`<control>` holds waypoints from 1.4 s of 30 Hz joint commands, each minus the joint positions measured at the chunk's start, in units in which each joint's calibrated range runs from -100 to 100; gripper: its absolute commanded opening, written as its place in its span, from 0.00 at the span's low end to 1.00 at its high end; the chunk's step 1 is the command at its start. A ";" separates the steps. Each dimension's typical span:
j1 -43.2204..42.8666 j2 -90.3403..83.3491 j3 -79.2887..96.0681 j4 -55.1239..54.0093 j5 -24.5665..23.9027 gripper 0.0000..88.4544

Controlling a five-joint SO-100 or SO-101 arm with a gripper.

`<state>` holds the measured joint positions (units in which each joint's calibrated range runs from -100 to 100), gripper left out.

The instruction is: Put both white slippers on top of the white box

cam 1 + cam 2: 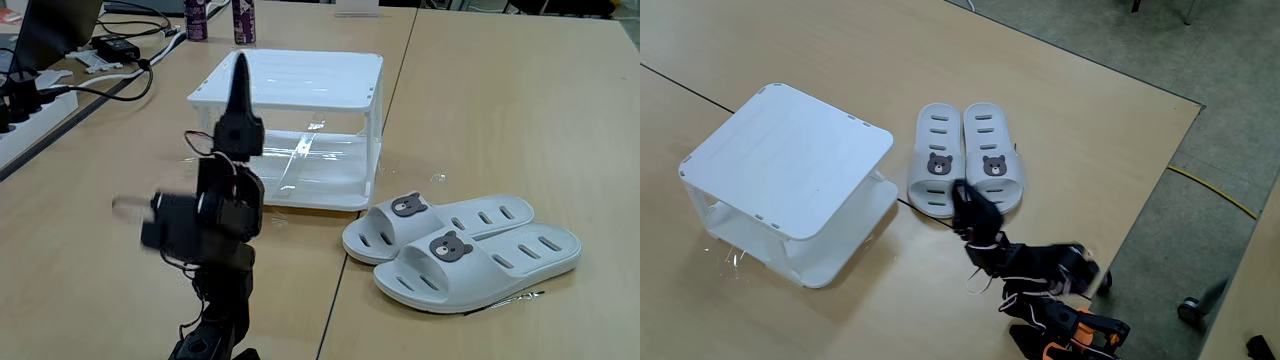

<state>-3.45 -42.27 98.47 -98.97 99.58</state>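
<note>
Two white slippers with bear badges lie side by side on the wooden table: one [440, 213] [940, 150] and the other [495, 255] [992, 150]. In the first fixed view they are to the right of the white box [300, 75] [790, 150], whose flat top is bare. My black gripper [240, 70] [961, 192] is raised and looks shut, with nothing in it. From the side it stands in front of the box's left part. From above its tip overlaps the near ends of the slippers. The arm is blurred.
A power strip [25, 110] with black cables [120, 50] lies at the far left. Two dark cans [197, 18] stand behind the box. The table edge [1160, 170] runs close to the arm's base, with floor and a yellow cable [1215, 190] beyond.
</note>
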 commanded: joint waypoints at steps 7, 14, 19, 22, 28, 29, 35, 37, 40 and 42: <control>0.40 37.18 0.63 -0.25 0.42 0.01; 0.90 55.52 -1.18 -0.25 0.42 0.01; 4.19 65.45 -3.98 -0.25 0.42 0.01; 9.61 67.97 -7.13 -0.25 0.42 0.01; 18.33 71.17 -11.37 -0.25 0.42 0.01; 18.99 71.76 -11.55 -0.25 0.42 0.01; 20.63 74.20 -18.50 -0.34 0.42 0.15; 20.72 74.28 -20.21 -0.34 0.42 0.18; 21.29 74.37 -24.09 -0.25 0.42 0.18; 21.54 75.21 -27.34 -0.17 0.42 0.18</control>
<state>17.45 32.45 76.10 -98.80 99.58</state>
